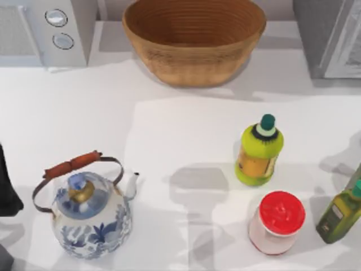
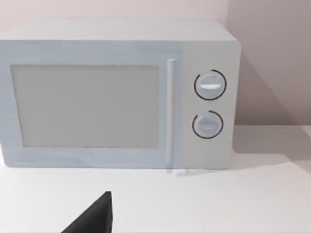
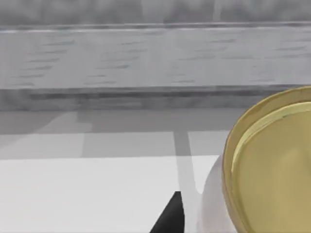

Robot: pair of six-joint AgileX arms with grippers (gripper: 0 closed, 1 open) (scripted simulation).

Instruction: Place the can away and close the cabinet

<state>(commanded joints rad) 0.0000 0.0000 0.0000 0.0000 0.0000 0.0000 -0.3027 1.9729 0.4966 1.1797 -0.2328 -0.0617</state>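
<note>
I am seeing the can [image 3: 272, 165] close beside my right pincer [image 3: 171, 216] in the right wrist view, its gold top turned toward the camera, with the grey cabinet [image 3: 146, 58] front standing beyond it. I cannot tell whether that pincer is open, closed or gripping the can. I am judging that the can is not yet put away, so both steps are still waiting: stowing it and shutting the cabinet. Whether the door is open I cannot tell.

My left arm [image 1: 7, 186] is idling at the bench's left edge. Its pincer [image 2: 95, 216] is facing the microwave [image 2: 116, 97], and its state I cannot tell either.

Counting outward:
- one can and one cabinet
- one red-lidded jar [image 1: 277, 221] near the front right
- two bottles, a yellow-green one [image 1: 258, 152] and an olive one [image 1: 338, 212] at the right edge
- one kettle [image 1: 90, 212] at the front left
- one basket [image 1: 194, 39] at the back edge
- one microwave in the back left corner
</note>
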